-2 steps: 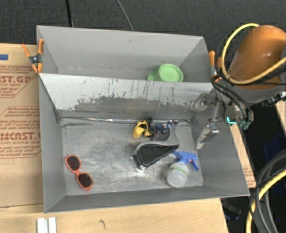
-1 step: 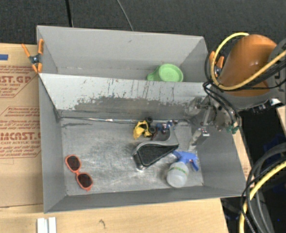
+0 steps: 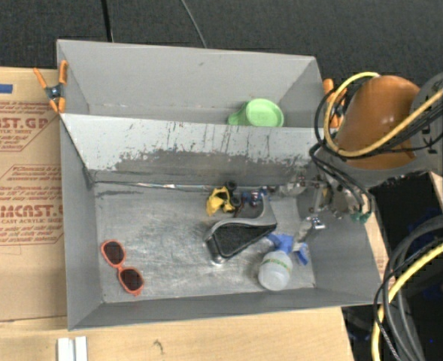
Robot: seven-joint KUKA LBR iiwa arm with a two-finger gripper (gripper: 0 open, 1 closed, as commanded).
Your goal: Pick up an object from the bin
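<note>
1. White bottle [image 3: 274, 271] with a blue top lies on the bin [image 3: 161, 232] floor, near the right wall, just beside a black brush-like thing [image 3: 236, 239].
2. Claw [image 3: 317, 215] hangs close above and to the right of the bottle (spread or pressed together, I cannot tell).
3. Arm reaches in from the right, its orange cover [image 3: 375, 119] over the bin's right rim.

We count five things: one green cup [image 3: 262, 113], one yellow toy [image 3: 219, 199], one black brush [image 3: 236, 237], one spray bottle [image 3: 275, 269], one pair of red sunglasses [image 3: 121, 266].
</note>
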